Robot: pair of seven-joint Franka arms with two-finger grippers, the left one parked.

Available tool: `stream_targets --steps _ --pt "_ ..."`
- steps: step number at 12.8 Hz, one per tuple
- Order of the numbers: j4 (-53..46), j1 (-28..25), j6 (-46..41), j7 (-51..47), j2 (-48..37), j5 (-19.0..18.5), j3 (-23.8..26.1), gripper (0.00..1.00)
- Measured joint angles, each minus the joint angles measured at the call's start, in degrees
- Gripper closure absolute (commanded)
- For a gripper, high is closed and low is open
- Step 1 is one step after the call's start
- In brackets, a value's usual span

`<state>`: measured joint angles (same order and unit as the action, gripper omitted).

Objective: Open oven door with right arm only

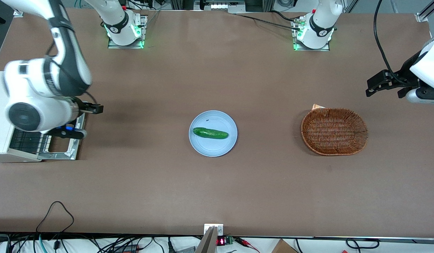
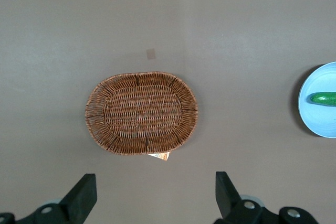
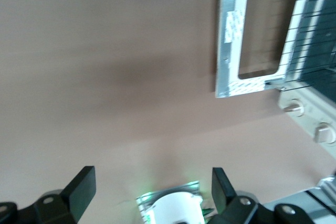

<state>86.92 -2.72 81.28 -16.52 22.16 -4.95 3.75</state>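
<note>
Sitting at the working arm's end of the tabletop (image 1: 259, 182), the one oven (image 1: 2, 116) has its oven door (image 1: 62, 149) folded down flat, shiny inner face up, wire rack showing inside. One right arm (image 1: 45, 88) hangs over the door, its gripper (image 3: 149, 184) empty with jaws apart. One wicker basket (image 1: 334, 131) holds nothing. One blue plate (image 1: 212, 149) mid-table carries one cucumber (image 1: 210, 133).
</note>
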Motion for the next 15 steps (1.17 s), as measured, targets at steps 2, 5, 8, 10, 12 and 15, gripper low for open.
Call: stream_targets --steps 2,5,8,10,12,15 --pt "-1.6 2.0 -0.2 0.8 -2.1 5.1 -0.1 0.01" --pt "-2.0 4.5 0.6 1.1 -6.8 8.6 -0.2 0.01" --pt "-1.8 4.8 2.1 1.4 -9.9 8.9 0.0 0.01" --pt "0.5 4.0 5.0 1.6 -11.7 9.1 -0.1 0.01" --pt "4.4 1.6 8.2 3.4 -14.8 9.1 -2.1 0.01" --pt "12.3 -0.5 16.6 6.4 -20.4 9.0 -3.4 0.01"
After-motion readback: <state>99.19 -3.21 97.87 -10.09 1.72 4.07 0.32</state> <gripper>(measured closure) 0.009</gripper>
